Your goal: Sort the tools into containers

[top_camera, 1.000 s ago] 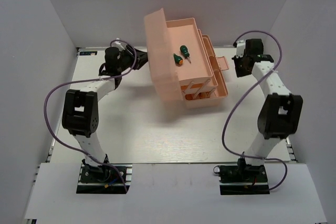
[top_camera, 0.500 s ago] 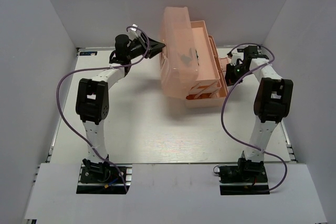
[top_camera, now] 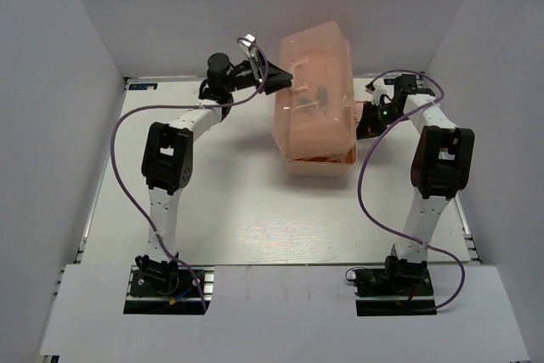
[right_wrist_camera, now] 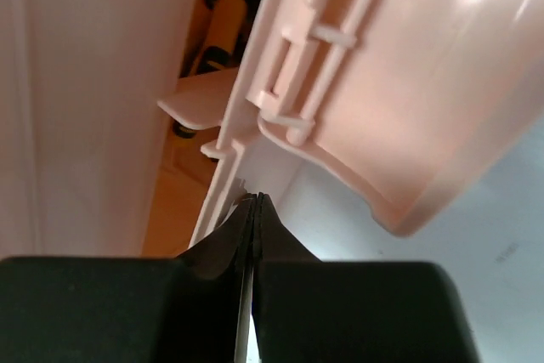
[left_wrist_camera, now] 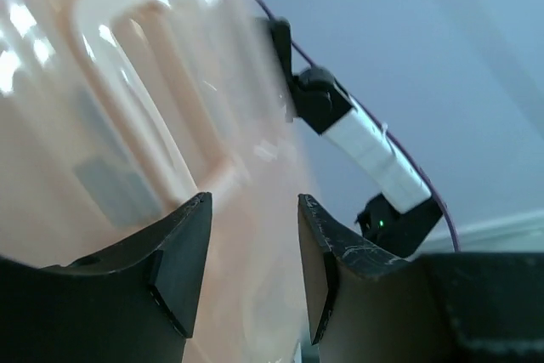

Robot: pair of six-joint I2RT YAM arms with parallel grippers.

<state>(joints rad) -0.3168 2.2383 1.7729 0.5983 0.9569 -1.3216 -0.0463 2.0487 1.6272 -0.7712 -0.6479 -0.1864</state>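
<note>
Flanking the toolbox [top_camera: 316, 65] at nine o'clock, left gripper [left_wrist_camera: 253, 201] gapes halfway, empty. Right gripper [right_wrist_camera: 254, 199] at three o'clock: closed, empty.

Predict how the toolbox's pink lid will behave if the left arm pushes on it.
The lid probably swings rather than slides, since it stands tilted over the box. It looks thin and translucent, so it is likely light and slightly flexible. Its glossy surface may prove slippery.
</note>
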